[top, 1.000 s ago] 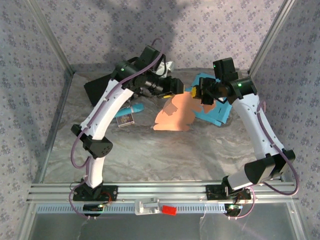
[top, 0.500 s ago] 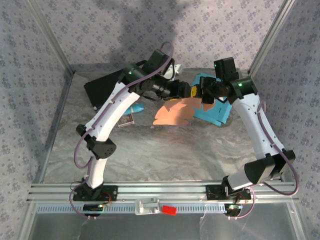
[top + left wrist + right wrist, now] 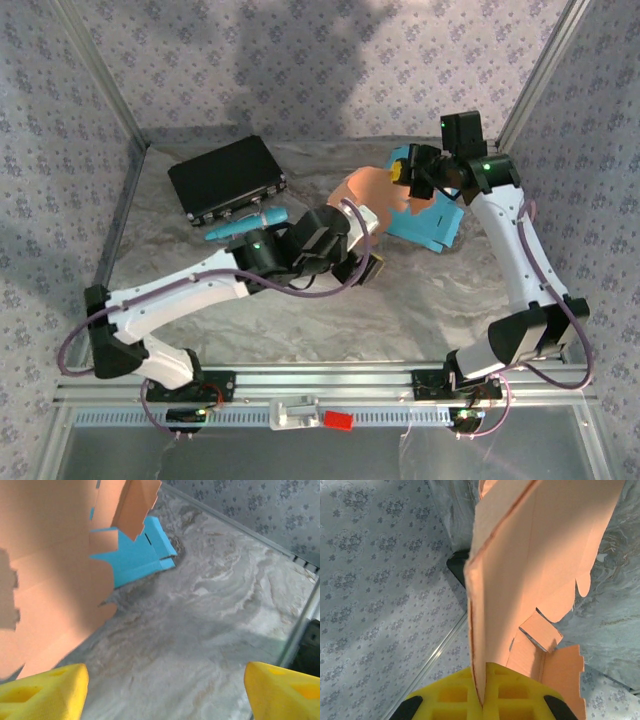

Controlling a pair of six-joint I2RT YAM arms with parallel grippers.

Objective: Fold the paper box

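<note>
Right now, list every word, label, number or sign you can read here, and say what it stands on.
No text is legible. The orange paper box, the blue cardboard blank, the black case and the teal pen show no print; the red piece on the front rail is too small to read.

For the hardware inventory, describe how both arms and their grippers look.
The left arm and right arm have white links, black joint housings with small green lights, and loose purple cables. The left gripper and right gripper have blocky yellow fingers with recessed pockets.
</note>
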